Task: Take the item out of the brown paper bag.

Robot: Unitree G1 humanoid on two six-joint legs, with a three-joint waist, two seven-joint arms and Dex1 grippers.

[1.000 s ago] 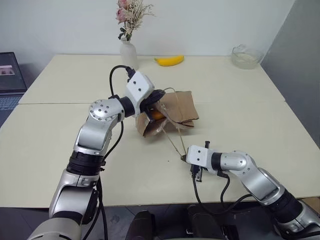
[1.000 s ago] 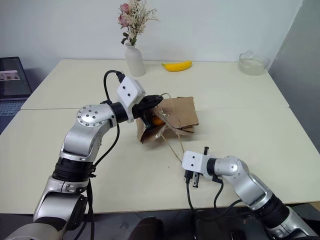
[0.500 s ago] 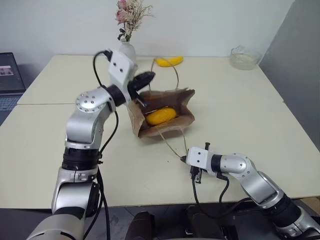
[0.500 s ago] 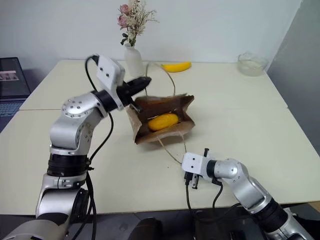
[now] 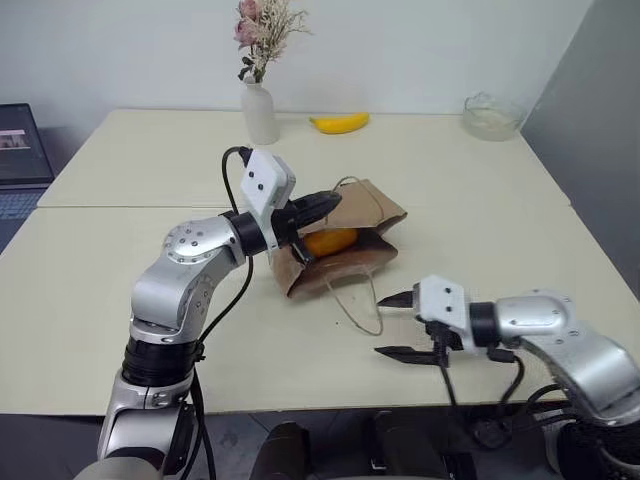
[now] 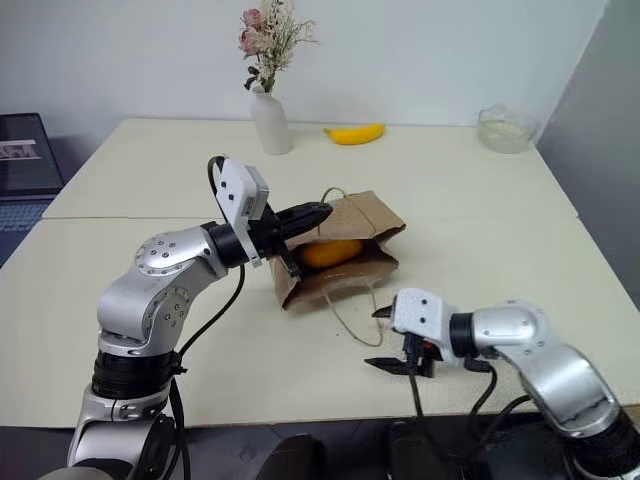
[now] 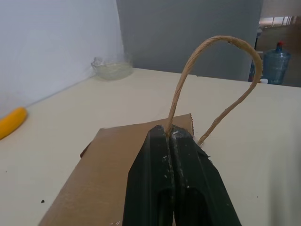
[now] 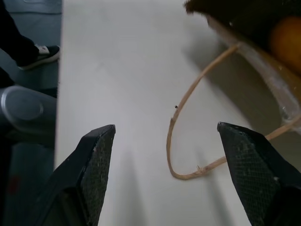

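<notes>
The brown paper bag lies on its side mid-table, its mouth turned toward me. Inside the mouth rests the item, a plump yellow-orange fruit. My left gripper is shut on the bag's upper cord handle, which loops up past the fingers. The other cord handle lies slack on the table. My right gripper hangs open just in front of that loop, a little above the table, with nothing between its fingertips. In the right wrist view the loop lies between the spread fingers, with the item beyond.
At the table's far side stand a white vase of dried flowers, a banana and a glass bowl. A laptop sits off the left edge. The table's near edge runs just below my right gripper.
My right gripper has let go of the lower cord handle, opened wide and lifted back toward me. The left gripper has shifted a little sideways, staying at about the same height.
</notes>
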